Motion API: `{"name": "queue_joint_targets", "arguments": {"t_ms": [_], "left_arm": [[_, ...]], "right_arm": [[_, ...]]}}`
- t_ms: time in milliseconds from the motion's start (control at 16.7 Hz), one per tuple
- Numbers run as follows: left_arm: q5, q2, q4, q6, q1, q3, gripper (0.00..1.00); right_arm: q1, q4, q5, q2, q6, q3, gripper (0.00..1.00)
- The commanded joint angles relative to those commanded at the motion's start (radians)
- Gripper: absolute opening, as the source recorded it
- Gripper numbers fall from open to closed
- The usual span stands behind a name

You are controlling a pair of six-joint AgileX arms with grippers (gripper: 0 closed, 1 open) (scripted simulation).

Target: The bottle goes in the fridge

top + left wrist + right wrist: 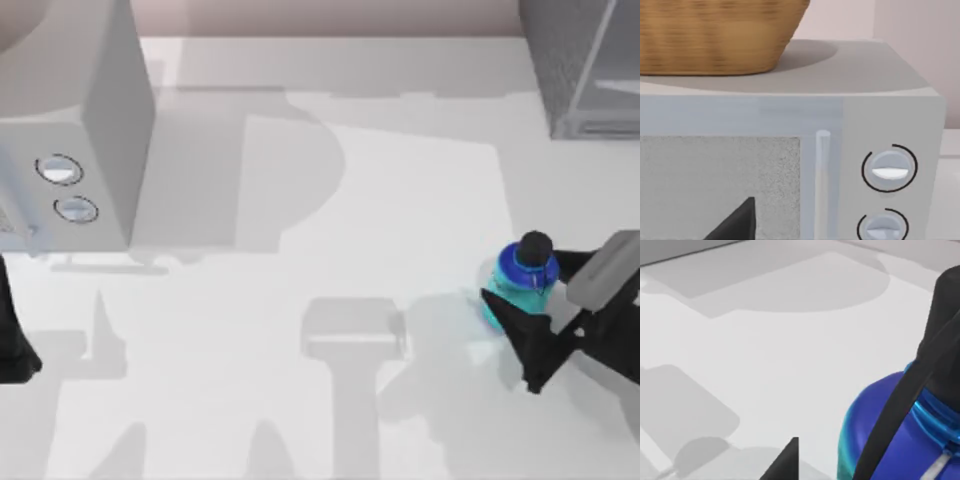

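Grasping step, by the look of it: right gripper (512, 302) set around the bottle (522, 272) on the table (400, 220) at the right side, one finger (500, 305) against the cyan body, the other beyond it, so pinching or nearly so. Next, probably a lift and carry toward the fridge (585, 70), farther back. Left gripper (735, 222) parked facing the microwave (890, 115); spread there cannot be told.

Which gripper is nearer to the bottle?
Right. The right gripper is around the bottle at the table's right; the left arm sits parked at the far left edge.
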Motion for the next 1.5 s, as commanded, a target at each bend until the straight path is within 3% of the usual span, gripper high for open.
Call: {"name": "queue_joint_targets", "arguments": {"t_ms": [420,1080,1500], "left_arm": [[0.0,0.0,0.0,0.0,0.0,0.0,1.0],[0.0,0.0,0.0,0.0,0.0,0.0,1.0],[0.0,0.0,0.0,0.0,0.0,0.0,1.0]], "right_arm": [[0.0,0.0,0.0,0.0,0.0,0.0,0.03],[-0.015,-0.015,-0.014,-0.015,-0.008,0.002,0.01],[-0.268,-0.368,-0.261,-0.249,-0.109,0.015,0.01]]}}
